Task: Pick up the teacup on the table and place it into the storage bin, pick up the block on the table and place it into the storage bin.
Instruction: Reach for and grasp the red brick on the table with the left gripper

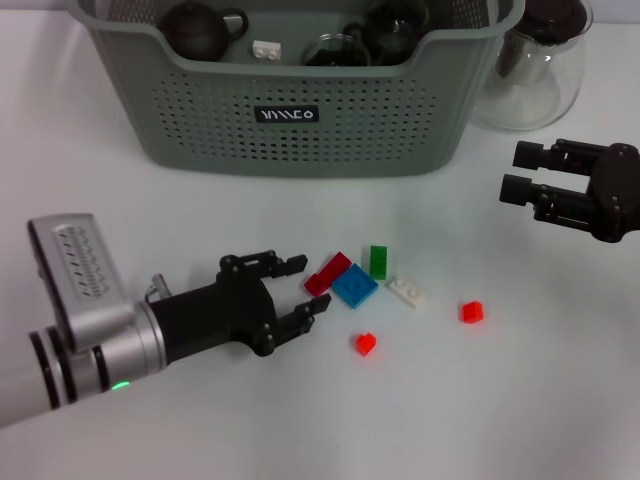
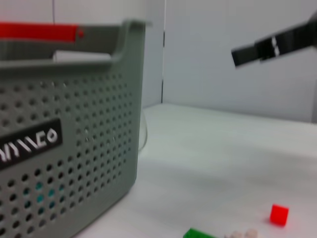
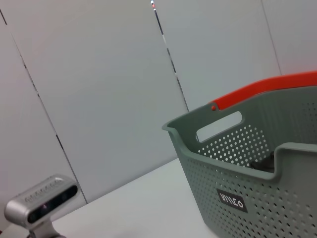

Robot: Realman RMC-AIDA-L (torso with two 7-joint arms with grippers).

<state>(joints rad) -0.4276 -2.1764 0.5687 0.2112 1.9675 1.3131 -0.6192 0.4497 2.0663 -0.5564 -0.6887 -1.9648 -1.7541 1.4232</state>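
The grey-green storage bin (image 1: 300, 120) stands at the back, also seen in the left wrist view (image 2: 59, 163) and the right wrist view (image 3: 257, 188). Dark teaware (image 1: 195, 28) and a white block (image 1: 266, 48) lie inside it. No teacup shows on the table. Loose blocks lie in front of the bin: flat red (image 1: 328, 272), blue (image 1: 354, 286), green (image 1: 378, 261), white (image 1: 409, 292) and two small red cubes (image 1: 471, 312) (image 1: 365, 344). My left gripper (image 1: 312, 284) lies low and open, its fingertips beside the flat red block. My right gripper (image 1: 511, 172) hovers open and empty at the right.
A clear glass jug (image 1: 530, 60) with a dark lid stands right of the bin, behind my right gripper. The table is white, with bare surface in front of the blocks and at the left.
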